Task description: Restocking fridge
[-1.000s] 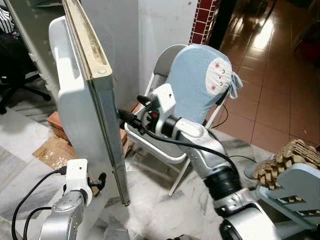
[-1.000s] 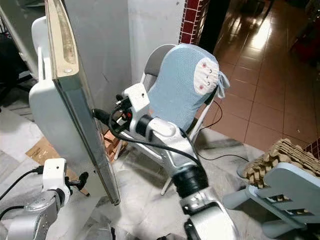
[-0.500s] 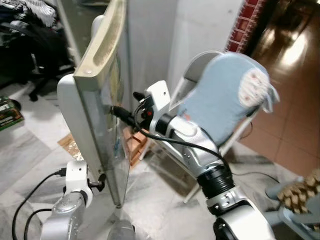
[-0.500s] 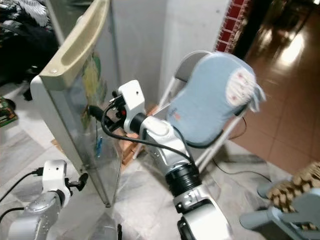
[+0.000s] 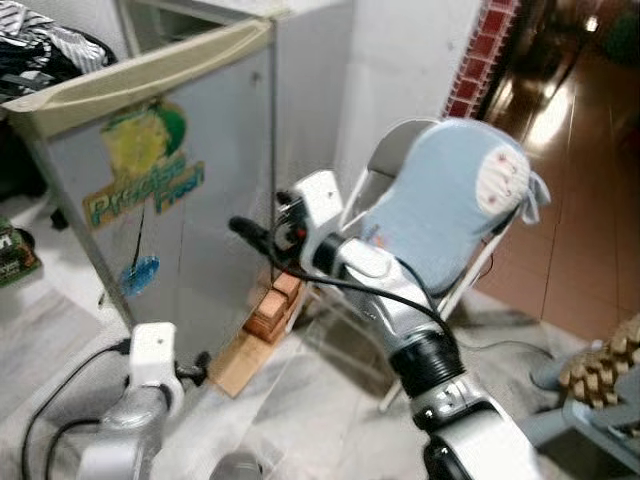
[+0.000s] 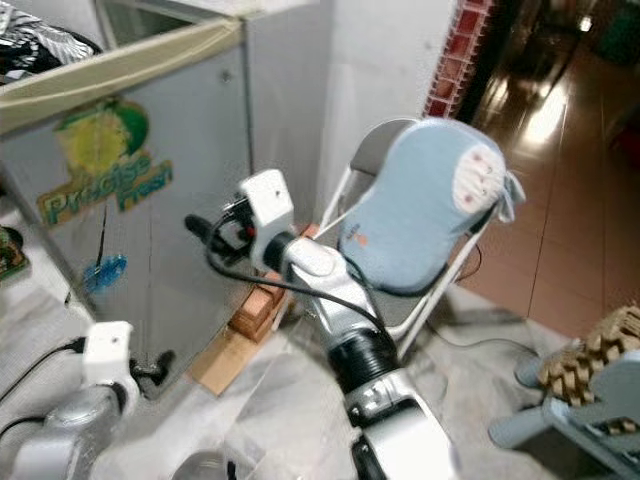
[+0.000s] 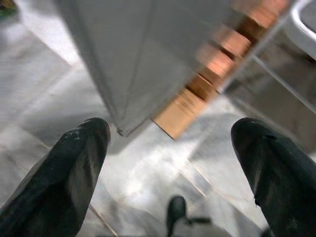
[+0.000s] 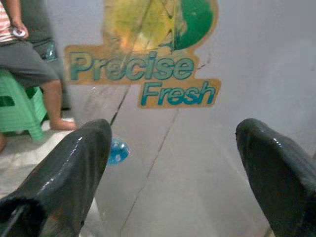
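The grey fridge door (image 5: 200, 230) faces me, with a yellow and green "Precise Fresh" sticker (image 5: 145, 170) and a cream handle strip (image 5: 140, 75) along its top. My right gripper (image 5: 245, 228) is raised in front of the door near its right edge. In the right wrist view the right gripper (image 8: 177, 163) stands open with nothing between its fingers, pointing at the sticker (image 8: 148, 74). My left gripper (image 7: 168, 158) hangs low and open over the floor by the fridge's bottom corner (image 7: 121, 131).
A folding chair with a blue cushion (image 5: 450, 200) stands right of the fridge. Red bricks (image 5: 275, 305) and a cardboard piece (image 5: 240, 360) lie at the fridge's foot. A person sits on a green stool (image 8: 17, 111). A cardboard stack (image 5: 605, 365) is at far right.
The fridge door has swung from edge-on to face-on and is still partly open. My right gripper stayed at the door's face. The camera view has shifted too.
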